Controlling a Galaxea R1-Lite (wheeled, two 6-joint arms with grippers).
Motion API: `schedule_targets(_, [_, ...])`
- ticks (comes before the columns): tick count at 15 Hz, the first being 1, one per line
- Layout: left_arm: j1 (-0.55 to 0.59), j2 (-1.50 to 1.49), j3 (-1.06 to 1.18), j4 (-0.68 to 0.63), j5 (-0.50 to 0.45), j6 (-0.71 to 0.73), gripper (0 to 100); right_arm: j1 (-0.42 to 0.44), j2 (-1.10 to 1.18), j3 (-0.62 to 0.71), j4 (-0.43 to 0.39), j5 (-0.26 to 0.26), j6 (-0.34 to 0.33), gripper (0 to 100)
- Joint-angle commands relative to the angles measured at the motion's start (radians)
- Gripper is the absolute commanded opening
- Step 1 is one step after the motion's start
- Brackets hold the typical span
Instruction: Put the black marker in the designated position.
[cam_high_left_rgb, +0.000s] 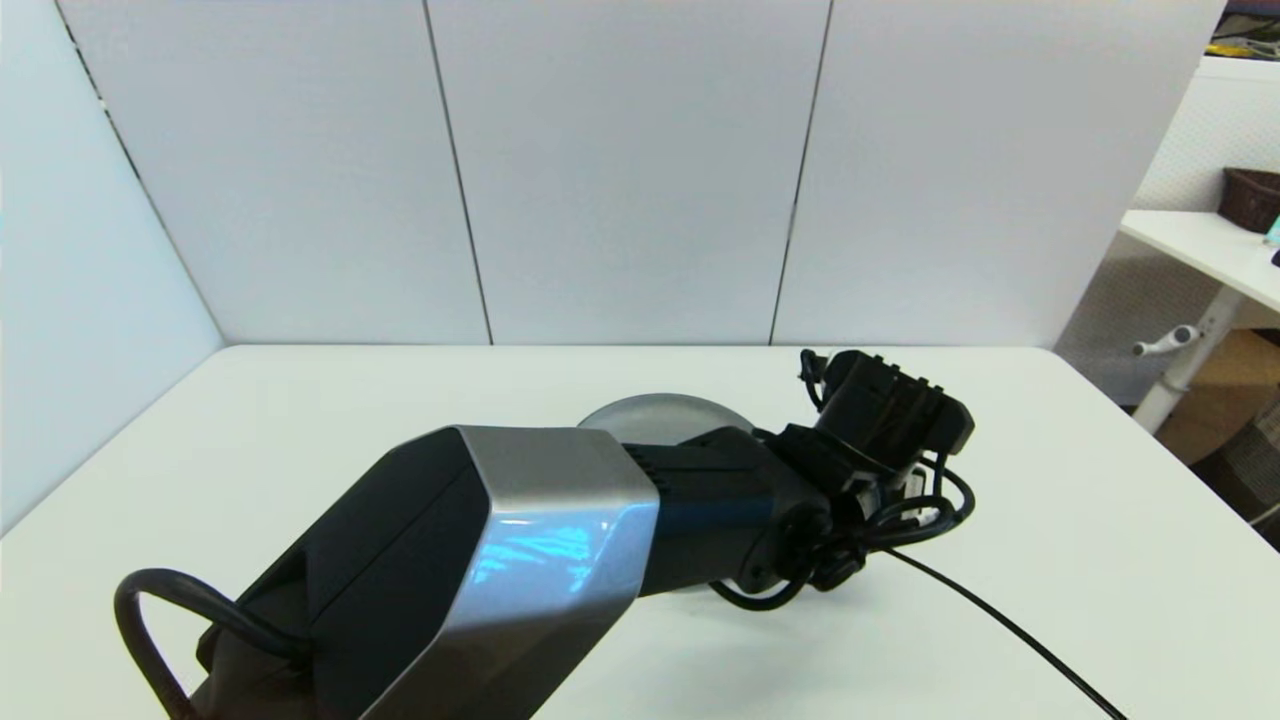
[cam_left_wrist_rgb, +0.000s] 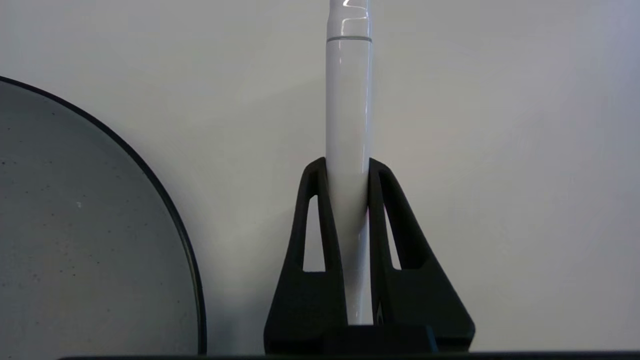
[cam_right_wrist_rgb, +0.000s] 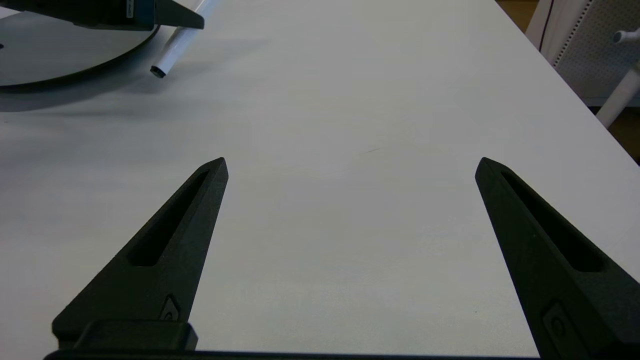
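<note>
My left gripper (cam_left_wrist_rgb: 348, 166) is shut on the black marker (cam_left_wrist_rgb: 348, 100), whose white barrel runs straight out between the two fingers. In the right wrist view the marker (cam_right_wrist_rgb: 179, 44) slants down from the left gripper (cam_right_wrist_rgb: 165, 17), its black tip low over the white tabletop just beside the round dark grey plate (cam_right_wrist_rgb: 45, 55). I cannot tell whether the tip touches. The head view shows the left arm's wrist (cam_high_left_rgb: 885, 410) to the right of the plate (cam_high_left_rgb: 660, 412), hiding the marker. Plain unmarked tabletop (cam_left_wrist_rgb: 490, 160) lies beside the marker. My right gripper (cam_right_wrist_rgb: 350, 165) hovers open over bare table.
A thin black cable (cam_high_left_rgb: 1000, 625) trails across the table's front right. The table's right edge (cam_high_left_rgb: 1150, 440) is near, with a white side table (cam_high_left_rgb: 1195, 245) and boxes beyond it. White panels (cam_high_left_rgb: 620, 170) close off the back.
</note>
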Motion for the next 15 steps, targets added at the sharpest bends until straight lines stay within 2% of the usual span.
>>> schedule_targets(1, [0.003, -0.004, 0.0, 0.016, 0.0, -0.002, 100, 0.0, 0.001, 0.0, -0.001, 0.0, 0.0, 100])
schedule_targets(6, [0.003, 0.001, 0.0, 0.018, 0.005, 0.004, 100, 0.0, 0.001, 0.0, 0.001, 0.0, 0.0, 100])
schedule_targets(10, [0.001, -0.13, 0.002, 0.015, 0.016, 0.11, 100, 0.0, 0.001, 0.0, 0.001, 0.0, 0.0, 100])
schedule_targets(12, [0.009, -0.299, 0.002, 0.042, 0.099, 0.262, 100, 0.0, 0.001, 0.0, 0.001, 0.0, 0.0, 100])
schedule_targets(13, [0.05, -0.437, 0.002, 0.116, 0.166, 0.421, 100, 0.0, 0.001, 0.0, -0.001, 0.0, 0.0, 100])
schedule_targets(15, [0.168, -0.707, 0.043, 0.32, 0.201, 0.654, 100, 0.0, 0.001, 0.0, 0.001, 0.0, 0.0, 100])
